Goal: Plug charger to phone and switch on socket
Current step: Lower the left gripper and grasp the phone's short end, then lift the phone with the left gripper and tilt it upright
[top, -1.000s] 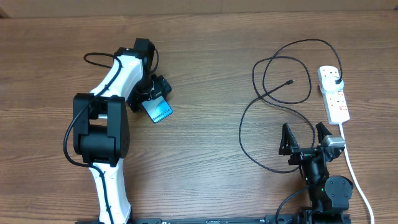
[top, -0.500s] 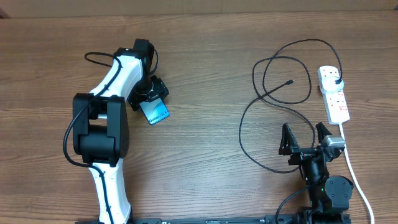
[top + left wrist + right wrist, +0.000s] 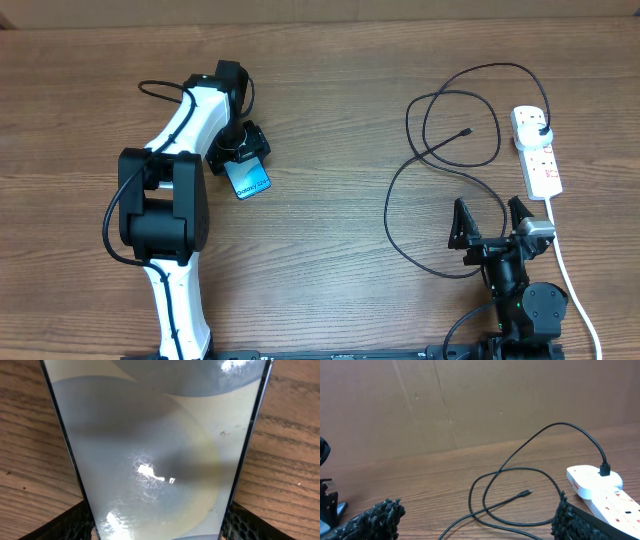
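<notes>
My left gripper pinches the phone on the left half of the table. The phone has slid a tiny bit left. My right gripper stays spread wide by the near edge, below the charger and the socket.

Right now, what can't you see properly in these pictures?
- Words on the phone: too small overhead; glare hides them in the left wrist view.
- The phone's charging hole: the left wrist view cuts off both ends; too small overhead.
- Switches on the socket: too small overhead; the right wrist view shows only part, cut by its edge.
</notes>
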Robot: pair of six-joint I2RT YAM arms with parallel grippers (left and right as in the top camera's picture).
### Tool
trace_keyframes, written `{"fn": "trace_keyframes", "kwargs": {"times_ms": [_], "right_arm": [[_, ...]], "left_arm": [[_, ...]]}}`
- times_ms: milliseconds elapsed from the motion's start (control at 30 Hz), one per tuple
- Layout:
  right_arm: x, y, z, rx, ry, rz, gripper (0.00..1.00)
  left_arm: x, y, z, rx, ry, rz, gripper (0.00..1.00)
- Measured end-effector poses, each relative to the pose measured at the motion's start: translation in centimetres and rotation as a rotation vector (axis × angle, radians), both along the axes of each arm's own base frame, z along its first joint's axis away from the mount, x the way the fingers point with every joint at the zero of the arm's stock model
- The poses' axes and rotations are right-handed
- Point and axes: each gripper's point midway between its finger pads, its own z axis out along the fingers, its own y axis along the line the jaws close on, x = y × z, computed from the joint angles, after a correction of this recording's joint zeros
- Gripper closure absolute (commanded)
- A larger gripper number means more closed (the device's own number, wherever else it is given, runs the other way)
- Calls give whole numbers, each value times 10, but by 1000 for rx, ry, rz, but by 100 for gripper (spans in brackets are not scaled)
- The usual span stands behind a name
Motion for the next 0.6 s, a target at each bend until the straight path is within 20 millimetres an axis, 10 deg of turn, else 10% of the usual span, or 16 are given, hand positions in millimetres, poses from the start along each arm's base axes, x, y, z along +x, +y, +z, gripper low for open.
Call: {"fn": "trace_keyframes", "kwargs": {"times_ms": [600], "right_arm": [[0,0,0,0,0,0,0]], "left_arm": [[-12,-6,3,-34,97,-39,29]]}}
